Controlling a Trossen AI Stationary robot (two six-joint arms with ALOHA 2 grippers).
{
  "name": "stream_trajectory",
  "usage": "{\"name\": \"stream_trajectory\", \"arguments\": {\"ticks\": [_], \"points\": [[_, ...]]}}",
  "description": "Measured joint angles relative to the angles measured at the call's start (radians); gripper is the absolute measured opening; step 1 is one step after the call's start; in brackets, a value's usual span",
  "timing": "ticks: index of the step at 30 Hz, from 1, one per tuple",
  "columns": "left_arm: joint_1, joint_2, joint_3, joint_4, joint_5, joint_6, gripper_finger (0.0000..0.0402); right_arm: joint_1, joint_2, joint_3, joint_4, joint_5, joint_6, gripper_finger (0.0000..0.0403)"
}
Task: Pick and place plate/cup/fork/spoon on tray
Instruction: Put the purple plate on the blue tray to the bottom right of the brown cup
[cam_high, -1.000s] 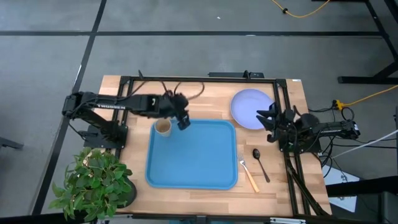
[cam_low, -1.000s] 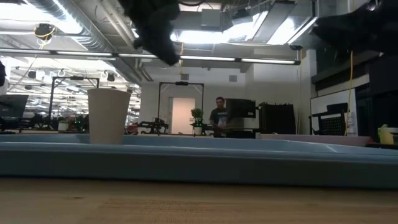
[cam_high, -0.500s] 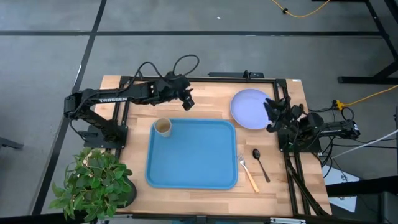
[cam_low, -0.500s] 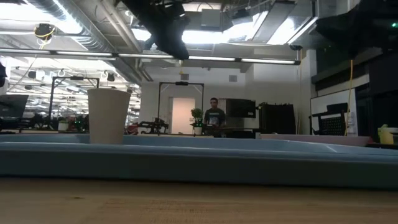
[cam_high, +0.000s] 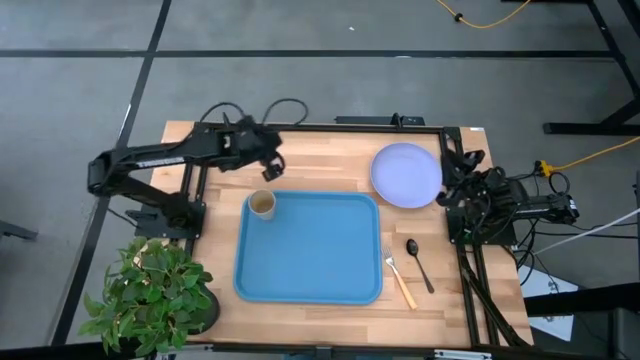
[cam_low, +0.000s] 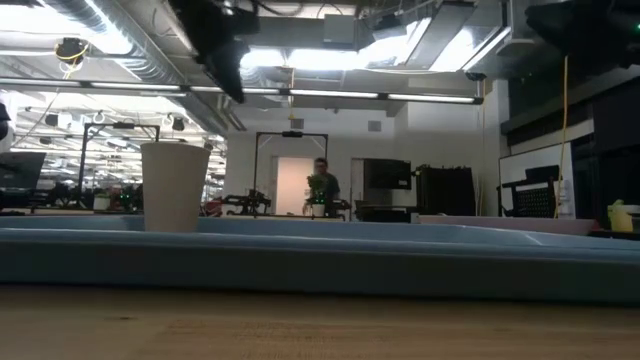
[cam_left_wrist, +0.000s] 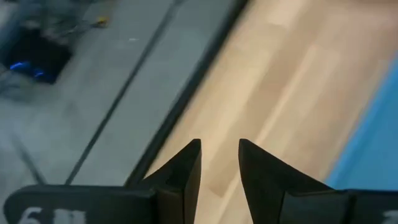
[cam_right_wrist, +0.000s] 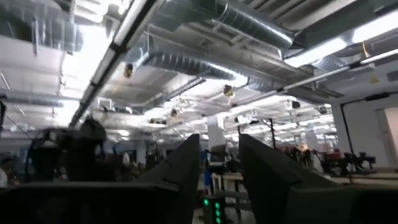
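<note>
The tan cup (cam_high: 262, 205) stands upright on its base in the far left corner of the blue tray (cam_high: 310, 262); the low view shows it too (cam_low: 175, 187). The lavender plate (cam_high: 407, 175) lies flat on the table beyond the tray's far right corner. The dark spoon (cam_high: 418, 262) and the wooden-handled fork (cam_high: 400, 280) lie on the table right of the tray. My left gripper (cam_high: 270, 165) hangs above the bare table beyond the cup, narrowly open and empty (cam_left_wrist: 219, 155). My right gripper (cam_right_wrist: 219, 149) is drawn back at the table's right edge, pointing up into the room, narrowly open and empty.
A potted green plant (cam_high: 150, 295) stands at the near left corner. A black frame rail (cam_high: 330, 127) runs along the table's far edge, with cables looping over it near the left arm. Bare wood lies between the tray and the far rail.
My left gripper has risen from beside the cup, gone toward the far edge and then toward the left edge; the cup has stayed put on the tray. My right gripper has drawn back from the plate toward the right edge and tipped upward.
</note>
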Motion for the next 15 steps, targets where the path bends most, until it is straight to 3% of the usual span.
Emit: {"name": "stream_trajectory", "arguments": {"ticks": [2,5,15], "points": [[-0.034,-0.063,-0.054,-0.002,-0.053,-0.028,0.0101,0.000,0.000,0.000,-0.015,0.029,0.001,0.0117],[-0.089,-0.164,-0.182,0.089,-0.053,-0.055,0.0101,0.000,0.000,0.000,-0.021,0.071,0.015,0.0117],[-0.177,-0.561,-0.736,0.740,-0.010,-0.044,0.0101,0.000,0.000,0.000,-0.022,0.085,0.129,0.0117]]}}
